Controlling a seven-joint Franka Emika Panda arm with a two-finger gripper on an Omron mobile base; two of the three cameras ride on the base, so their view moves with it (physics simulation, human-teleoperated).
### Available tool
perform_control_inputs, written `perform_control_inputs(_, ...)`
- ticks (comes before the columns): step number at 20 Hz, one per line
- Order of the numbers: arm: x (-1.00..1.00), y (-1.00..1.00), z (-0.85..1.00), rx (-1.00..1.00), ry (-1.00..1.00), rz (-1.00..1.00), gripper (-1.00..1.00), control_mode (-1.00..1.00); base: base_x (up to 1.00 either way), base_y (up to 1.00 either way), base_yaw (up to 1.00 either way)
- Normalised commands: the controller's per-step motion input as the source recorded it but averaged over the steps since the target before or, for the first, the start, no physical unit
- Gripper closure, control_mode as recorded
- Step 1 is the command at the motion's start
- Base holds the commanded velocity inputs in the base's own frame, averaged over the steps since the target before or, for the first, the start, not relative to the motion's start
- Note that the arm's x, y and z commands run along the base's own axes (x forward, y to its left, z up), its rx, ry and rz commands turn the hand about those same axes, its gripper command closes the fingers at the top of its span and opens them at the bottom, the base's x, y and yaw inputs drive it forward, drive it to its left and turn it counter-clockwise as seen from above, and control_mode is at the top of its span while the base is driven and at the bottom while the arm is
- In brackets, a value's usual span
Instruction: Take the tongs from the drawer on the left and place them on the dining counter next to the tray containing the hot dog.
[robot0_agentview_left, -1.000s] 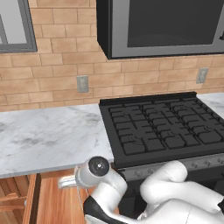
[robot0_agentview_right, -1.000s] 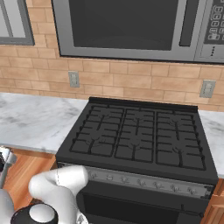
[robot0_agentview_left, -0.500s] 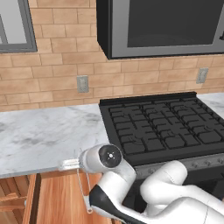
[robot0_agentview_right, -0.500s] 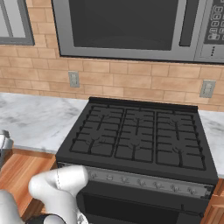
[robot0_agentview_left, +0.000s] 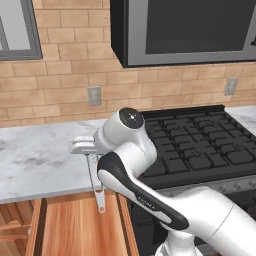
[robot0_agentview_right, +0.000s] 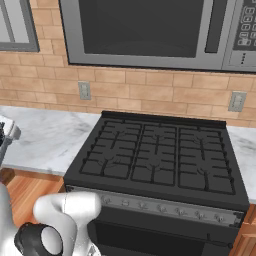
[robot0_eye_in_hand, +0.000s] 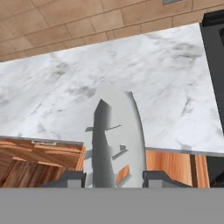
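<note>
My gripper (robot0_agentview_left: 88, 150) hangs just in front of the wall counter's edge, shut on the upper end of the tongs (robot0_agentview_left: 96, 182). The slim silver tongs dangle almost straight down, their tip above the open drawer (robot0_agentview_left: 70, 230), whose light wood inside shows below. In the hand view the tongs (robot0_eye_in_hand: 114, 135) rise broad and foreshortened between the fingertips of the gripper (robot0_eye_in_hand: 114, 177). The right base view catches the gripper (robot0_agentview_right: 6, 135) at its left edge. The dining counter and the blue tray are out of view.
A marble counter (robot0_agentview_left: 40, 160) runs along the brick wall behind the drawer. A black gas stove (robot0_agentview_left: 200, 145) stands to the right, with a microwave (robot0_agentview_left: 190, 30) above it. My own white arm (robot0_agentview_left: 150, 200) crosses in front of the stove.
The gripper has risen from low over the drawer to counter height, carrying the tongs up with it. The elbow has swung up.
</note>
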Motion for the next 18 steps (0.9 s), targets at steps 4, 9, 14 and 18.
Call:
perform_control_inputs(4, 0.24, -0.33, 0.98, 0.0, 0.06, 0.0, 1.0, -1.0, 0.0, 0.0, 0.0)
perform_control_inputs(9, -0.03, -0.11, 0.15, 0.0, -0.01, 0.0, 1.0, -1.0, 0.0, 0.0, 0.0)
perform_control_inputs(14, 0.0, 0.0, 0.0, 0.0, 0.0, 0.0, 1.0, -1.0, 0.0, 0.0, 0.0)
perform_control_inputs(18, 0.02, 0.0, 0.0, 0.0, 0.0, 0.0, 1.0, -1.0, 0.0, 0.0, 0.0)
